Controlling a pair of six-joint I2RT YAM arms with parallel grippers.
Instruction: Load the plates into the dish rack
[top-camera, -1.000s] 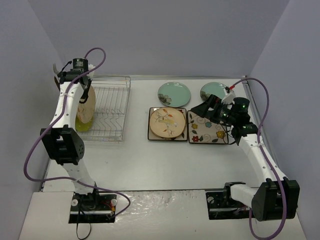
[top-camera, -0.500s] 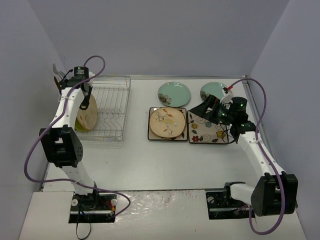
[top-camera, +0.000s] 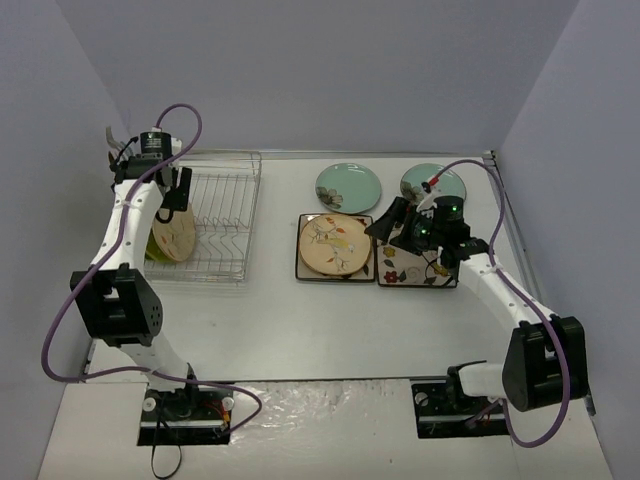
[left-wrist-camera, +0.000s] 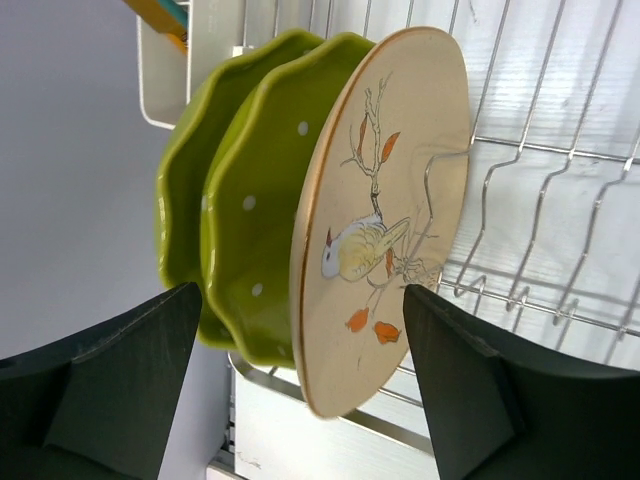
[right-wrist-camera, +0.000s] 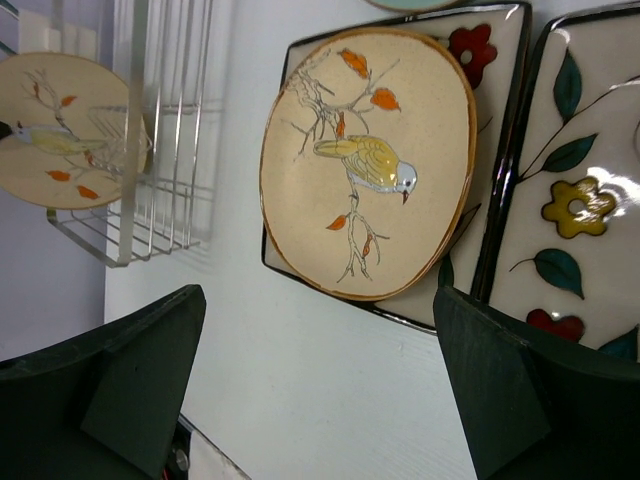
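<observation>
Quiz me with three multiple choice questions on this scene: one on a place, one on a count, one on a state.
1. The flat cream plate outside the rack lies: A on a square plate; B on a teal plate; C on bare table.
2. Plates standing in the rack: A one; B three; C five.
3. The left gripper is: A shut on a teal plate; B open; C shut on a fork.

Answers: 1 A, a dark square rim shows around it. 2 B, two green plates and the upright cream plate. 3 B, its fingers stand wide apart.
</observation>
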